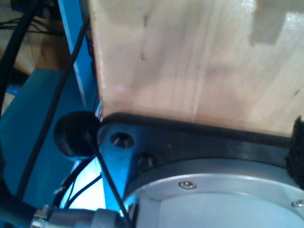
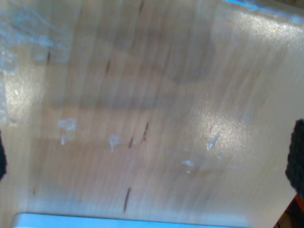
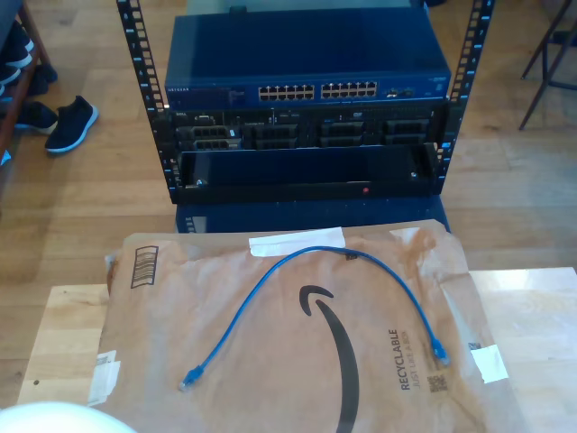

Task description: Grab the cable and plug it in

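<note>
Two plugs mark the ends of the cable [image 3: 311,271], which lies in an arch on a flattened paper mailer [image 3: 361,361] covering the tabletop [image 3: 63,334]. Going from the exterior view's left, one plug rests near the mailer's lower edge, the arch peaks by a white label, and the other plug sits further right. Beyond stands the rack switch [image 3: 306,90], its ports facing the cable (presumably the socket side). My first claw and my second claw are each apart; both wrist views look at bare wood.
</note>
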Controlling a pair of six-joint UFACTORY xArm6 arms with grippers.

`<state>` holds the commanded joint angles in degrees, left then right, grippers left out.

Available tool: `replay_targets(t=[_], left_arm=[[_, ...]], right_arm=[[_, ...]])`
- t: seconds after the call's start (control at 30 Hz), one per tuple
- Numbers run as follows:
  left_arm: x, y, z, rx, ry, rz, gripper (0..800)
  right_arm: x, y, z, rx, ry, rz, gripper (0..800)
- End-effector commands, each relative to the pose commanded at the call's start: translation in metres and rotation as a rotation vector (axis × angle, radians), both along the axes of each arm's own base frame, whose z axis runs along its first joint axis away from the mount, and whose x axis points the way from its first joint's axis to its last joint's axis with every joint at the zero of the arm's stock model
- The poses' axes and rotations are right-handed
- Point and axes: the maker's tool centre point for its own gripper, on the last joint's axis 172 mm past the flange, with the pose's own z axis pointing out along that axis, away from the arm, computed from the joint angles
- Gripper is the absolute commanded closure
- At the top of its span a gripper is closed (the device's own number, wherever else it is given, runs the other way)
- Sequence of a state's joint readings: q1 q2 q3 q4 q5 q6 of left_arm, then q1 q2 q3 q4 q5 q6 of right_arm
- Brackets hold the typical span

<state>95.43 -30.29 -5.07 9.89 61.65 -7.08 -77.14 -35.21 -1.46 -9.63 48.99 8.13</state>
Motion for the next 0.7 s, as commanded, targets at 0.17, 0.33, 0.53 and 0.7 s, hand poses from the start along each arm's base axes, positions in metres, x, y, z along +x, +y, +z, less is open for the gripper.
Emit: replay_targets(t=[0.17, 0.33, 0.53, 0.7], left_arm=[[0.0, 0.0, 0.0, 0.0, 0.0, 0.0, 0], [-0.0002, -0.0001, 0.0, 0.0, 0.0, 0.002, 1], [-0.0002, -0.0013, 0.0, -0.005, -0.002, -0.002, 0], [-0.0007, 0.0018, 0.0021, 0.0, 0.001, -0.003, 1]], right_arm=[[0.0, 0.0, 0.0, 0.0, 0.0, 0.0, 2], [0.0001, -0.0003, 0.0, -0.001, -0.001, -0.004, 2], [0.0, 0.0, 0.0, 0.0, 0.0, -0.001, 2], [0.002, -0.0083, 0.0078, -0.021, -0.005, -0.008, 2]])
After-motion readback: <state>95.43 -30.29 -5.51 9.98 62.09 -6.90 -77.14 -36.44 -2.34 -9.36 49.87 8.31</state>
